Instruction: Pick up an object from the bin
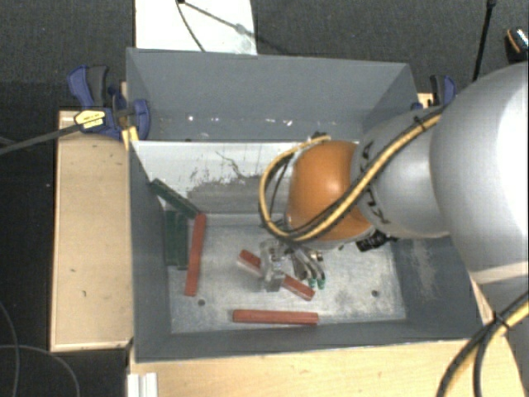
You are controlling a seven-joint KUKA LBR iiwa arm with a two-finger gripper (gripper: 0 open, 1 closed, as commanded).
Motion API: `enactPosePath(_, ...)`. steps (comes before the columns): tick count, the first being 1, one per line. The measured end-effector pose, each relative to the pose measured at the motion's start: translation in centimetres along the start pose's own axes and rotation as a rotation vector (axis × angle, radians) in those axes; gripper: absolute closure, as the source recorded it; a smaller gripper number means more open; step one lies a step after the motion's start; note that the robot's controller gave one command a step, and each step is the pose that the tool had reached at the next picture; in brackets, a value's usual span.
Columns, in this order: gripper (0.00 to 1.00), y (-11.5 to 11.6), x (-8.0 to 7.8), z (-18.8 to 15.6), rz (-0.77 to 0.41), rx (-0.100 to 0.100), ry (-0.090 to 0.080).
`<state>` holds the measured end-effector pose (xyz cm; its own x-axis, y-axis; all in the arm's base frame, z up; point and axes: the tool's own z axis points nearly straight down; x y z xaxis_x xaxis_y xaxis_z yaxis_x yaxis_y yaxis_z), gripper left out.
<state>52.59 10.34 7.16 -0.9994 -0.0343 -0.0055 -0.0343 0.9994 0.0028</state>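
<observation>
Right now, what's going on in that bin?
The arm reaches in from the right, and its gripper is down at the middle of the grey bin, over the middle of a red stick, whose two ends show on either side of it. Whether it grips the stick, I cannot tell. A long red stick lies by the front wall; another red stick lies beside a dark green block at the left.

Tool (278, 273) over middle of red stick (299, 289)
</observation>
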Motion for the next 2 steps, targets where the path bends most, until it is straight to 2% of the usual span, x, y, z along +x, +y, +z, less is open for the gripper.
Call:
enactPosePath(1,0.0,-0.04,0.09,0.11,0.001,0.001,0.003)
enactPosePath(2,1.0,-0.02,-0.07,-0.06,0.004,0.0,-0.002)
